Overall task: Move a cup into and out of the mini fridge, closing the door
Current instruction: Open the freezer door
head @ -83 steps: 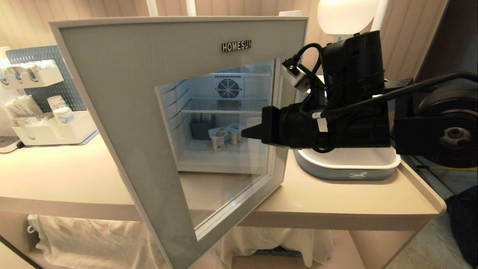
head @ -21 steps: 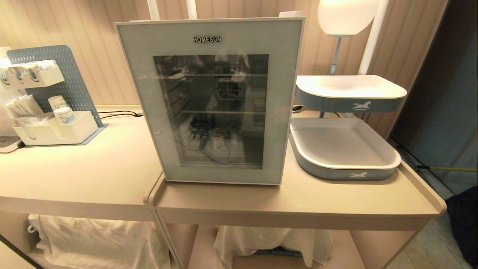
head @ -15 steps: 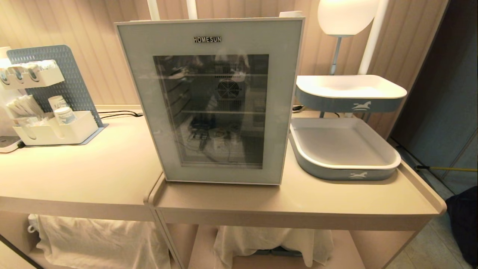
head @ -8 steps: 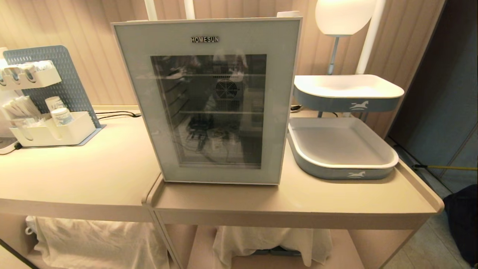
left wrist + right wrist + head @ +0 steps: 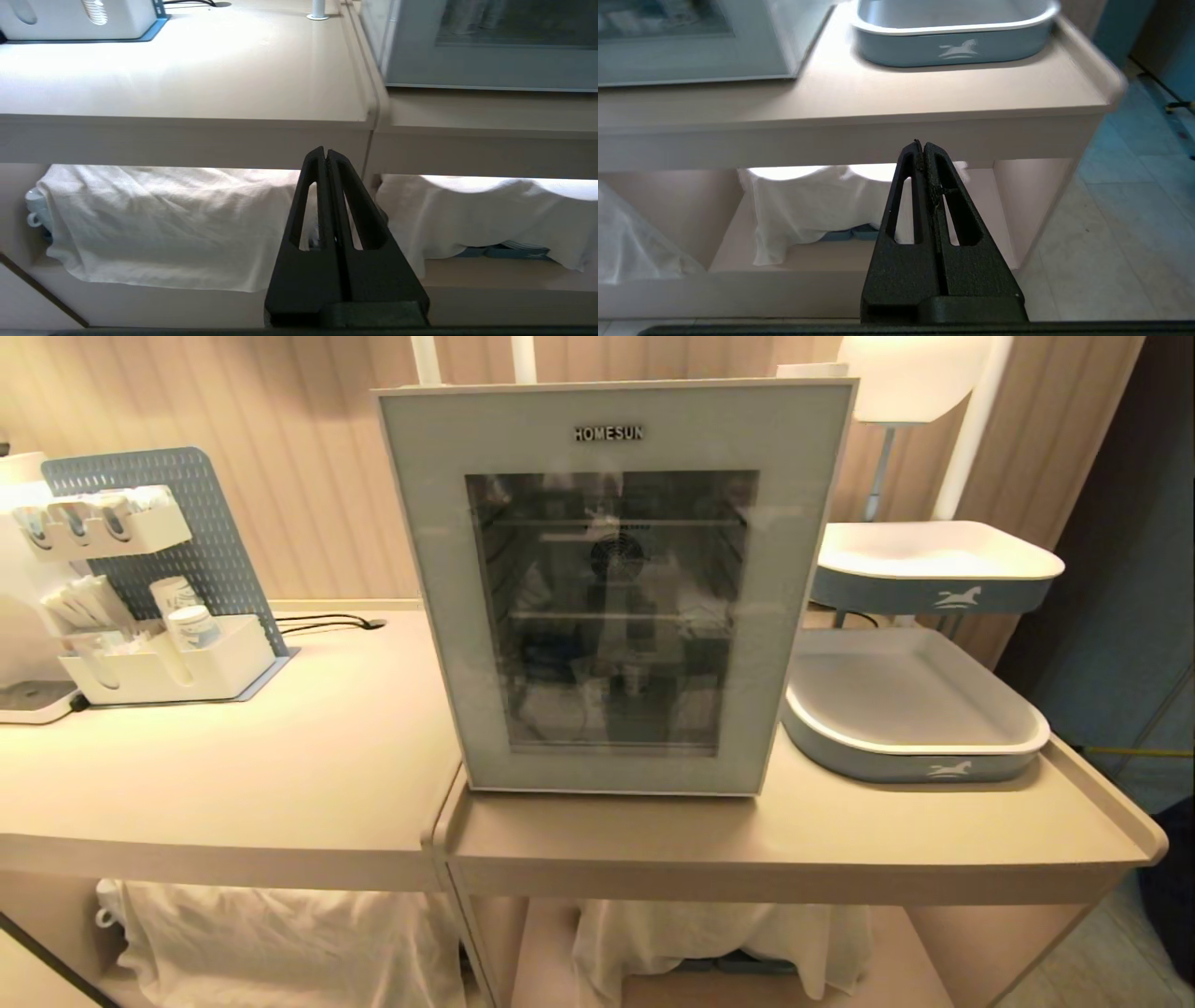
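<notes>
The mini fridge (image 5: 810, 371) stands on the beige table (image 5: 794, 831), with the door (image 5: 429, 579) flat shut across its front. Behind the dark glass a small pale cup (image 5: 636, 679) shows dimly on the bottom level. Neither arm appears in the head view. My left gripper (image 5: 325, 151) is shut and empty, held low in front of the table's front edge, left of the door (image 5: 490, 70). My right gripper (image 5: 920, 143) is shut and empty too, low before the table edge, right of the door (image 5: 691, 60).
A two-tier blue and white tray stand (image 5: 934, 761) sits right of the fridge. A white organiser on a blue pegboard (image 5: 159, 672) stands at the far left. White cloth (image 5: 280, 933) hangs over the shelf under the table. A cable (image 5: 327, 622) lies behind.
The whole head view has shifted to the right in the last half second, so the camera moved. Several seconds ago the door stood open with the right arm beside it; now it is shut.
</notes>
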